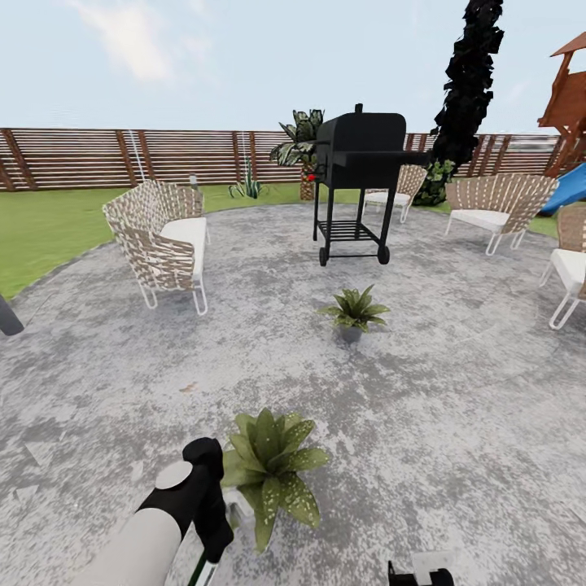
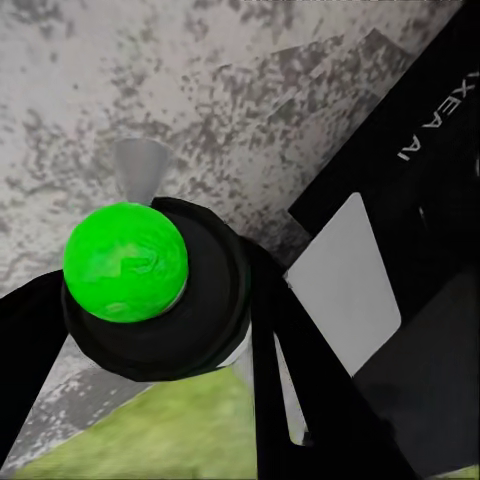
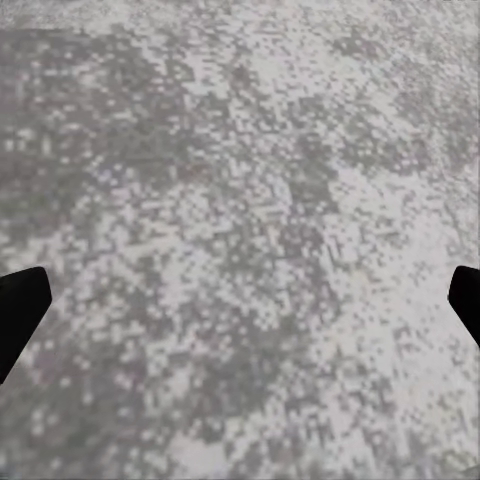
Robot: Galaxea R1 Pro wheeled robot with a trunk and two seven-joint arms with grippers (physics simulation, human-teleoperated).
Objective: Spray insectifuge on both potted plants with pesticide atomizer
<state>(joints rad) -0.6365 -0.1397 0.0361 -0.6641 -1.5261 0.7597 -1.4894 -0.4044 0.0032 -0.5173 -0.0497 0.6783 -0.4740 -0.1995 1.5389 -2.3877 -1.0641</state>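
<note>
The near potted plant (image 1: pixel 268 465) stands on the grey paving just ahead of my left arm, and tiny white specks of insectifuge (image 1: pixel 286 491) dot its front leaves. A second potted plant (image 1: pixel 354 311) sits farther off, toward the grill. My left gripper (image 1: pixel 213 533) is beside the near plant's left edge, shut on the pesticide atomizer (image 2: pixel 125 262). In the left wrist view the atomizer appears end-on as a bright green round with a dark ring and a whitish tip. My right gripper (image 3: pixel 240 300) hangs open over bare paving, its dark fingertips (image 3: pixel 20 305) far apart.
A black grill (image 1: pixel 358 175) stands behind the far plant. Wicker seats are at the left (image 1: pixel 163 240) and the right (image 1: pixel 496 207). Lawn (image 1: pixel 41 232) and a slatted fence (image 1: pixel 122 155) ring the paving (image 1: pixel 456 407). A blue slide (image 1: pixel 570 187) is at the far right.
</note>
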